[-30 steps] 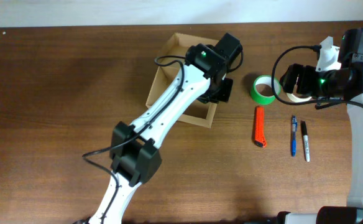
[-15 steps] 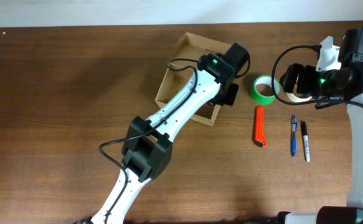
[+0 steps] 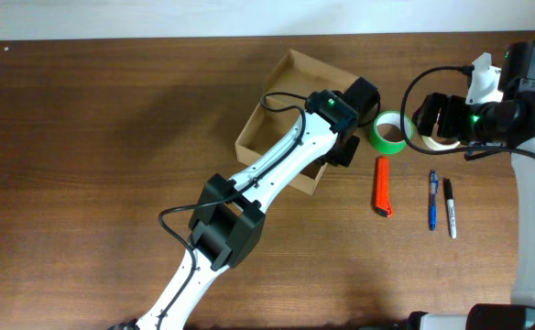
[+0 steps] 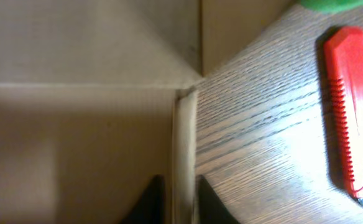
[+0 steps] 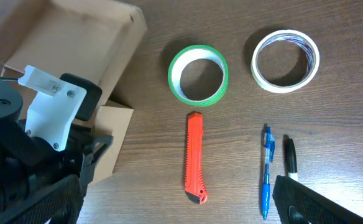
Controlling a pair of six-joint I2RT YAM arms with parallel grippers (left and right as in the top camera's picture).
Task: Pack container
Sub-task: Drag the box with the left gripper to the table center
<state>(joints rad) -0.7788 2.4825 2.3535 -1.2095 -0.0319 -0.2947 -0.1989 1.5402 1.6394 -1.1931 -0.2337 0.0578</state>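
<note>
The container (image 3: 281, 105) is an open tan cardboard box at the table's back middle, and nothing shows inside it. My left gripper (image 3: 343, 151) is opening around its right wall; in the left wrist view the two fingertips (image 4: 181, 202) are at the wall's edge (image 4: 184, 137). The box also shows in the right wrist view (image 5: 76, 37). My right gripper (image 3: 442, 117) hangs open and empty above the table at the right, its fingers (image 5: 181, 199) wide apart over the loose items.
A green tape roll (image 3: 389, 132) lies just right of the box, with a cream tape roll (image 5: 286, 60) beyond it. A red box cutter (image 3: 382, 186), a blue pen (image 3: 432, 200) and a black marker (image 3: 450, 206) lie in front of them.
My left gripper has pulled the box to the right and turned it, bringing its right wall close to the green tape. The right arm has not moved.
</note>
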